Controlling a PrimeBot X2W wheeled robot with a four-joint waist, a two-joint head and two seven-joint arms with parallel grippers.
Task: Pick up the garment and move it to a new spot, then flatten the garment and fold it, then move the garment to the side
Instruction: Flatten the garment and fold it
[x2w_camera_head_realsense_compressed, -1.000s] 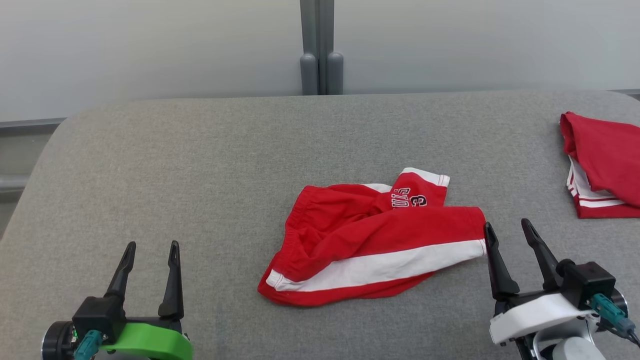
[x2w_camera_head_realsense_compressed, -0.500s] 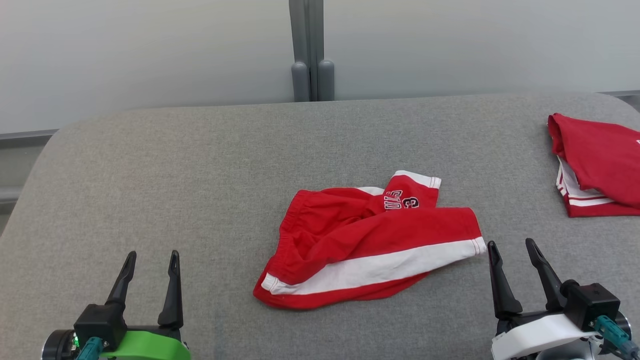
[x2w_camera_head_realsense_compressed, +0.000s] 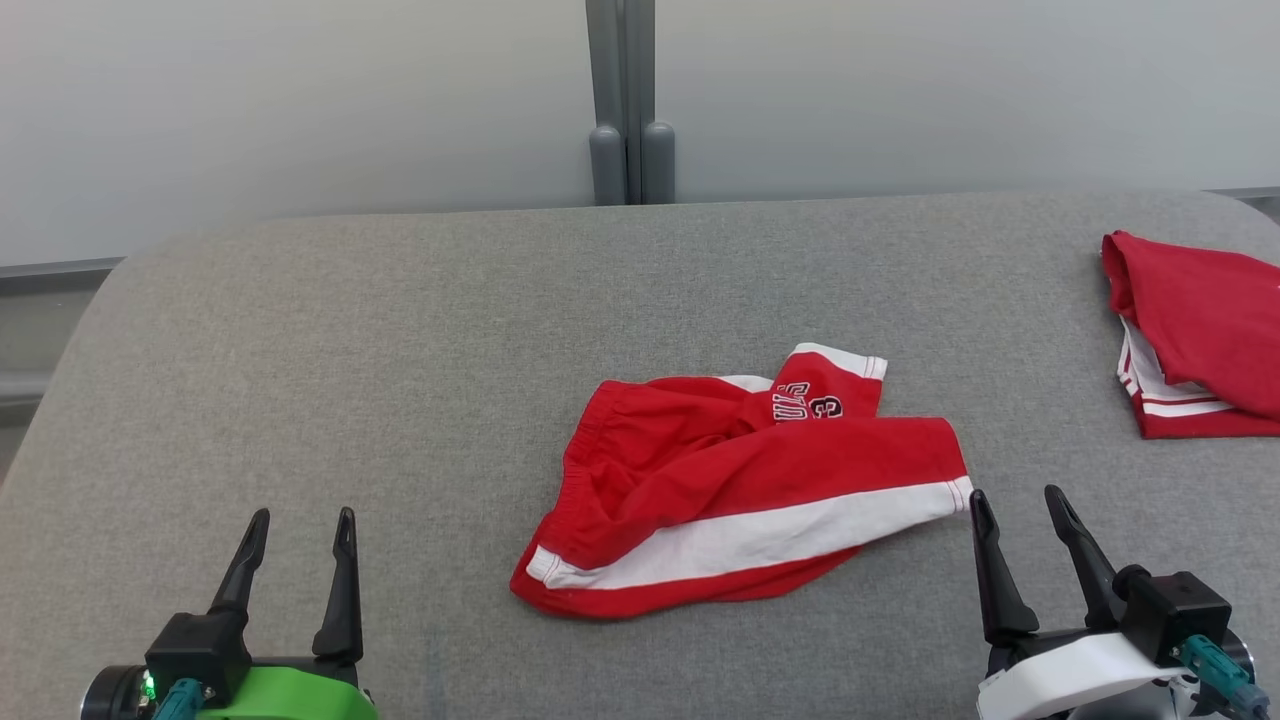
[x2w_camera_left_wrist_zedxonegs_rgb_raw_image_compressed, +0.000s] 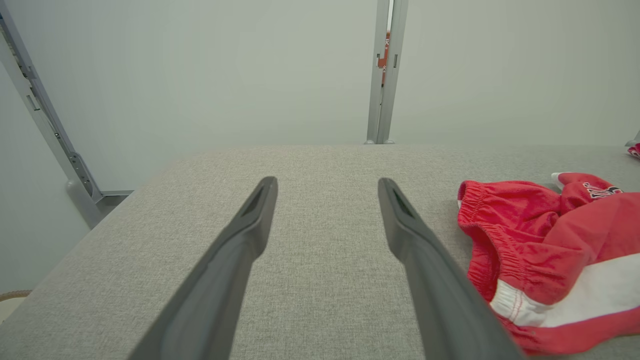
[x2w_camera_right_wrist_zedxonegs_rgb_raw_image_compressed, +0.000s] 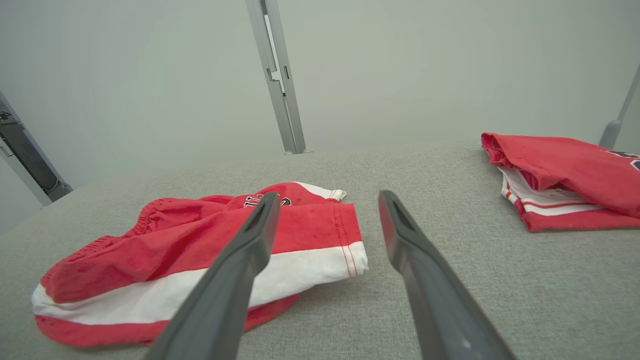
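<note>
- Right hand (x2w_camera_head_realsense_compressed: 1014, 494): fingers spread wide, nothing between them, poised over the grey bench (x2w_camera_head_realsense_compressed: 400, 350). Its height above the cloth cannot be told.
- Left hand (x2w_camera_head_realsense_compressed: 304, 515): also wide and empty.
- Garment (x2w_camera_head_realsense_compressed: 740, 490): red shorts with a white side stripe, crumpled, with one leg thrown across the other. They lie ahead of both hands, in the space between them.
- The striped leg hem sits just beside the right hand's inner fingertip. The elastic waistband faces the left hand but is well apart from it, ahead and to its inner side.
- Step in hand, as judged: the first pickup. No cloth is gripped yet.
- Good execution, right side: a short shift inward and forward should bring the hem corner between the fingers. Descend until the lower finger slides under the fabric, then close on the stitched edge, which likely slips less than loose cloth.
- Good execution, left side: a longer reach to the waistband. Gripping the elastic would probably let the shorts hang open when lifted.
- Hazard: a folded red garment (x2w_camera_head_realsense_compressed: 1200, 330) lies ahead and to the outer side of the right hand, so choose a new spot away from it.
</note>
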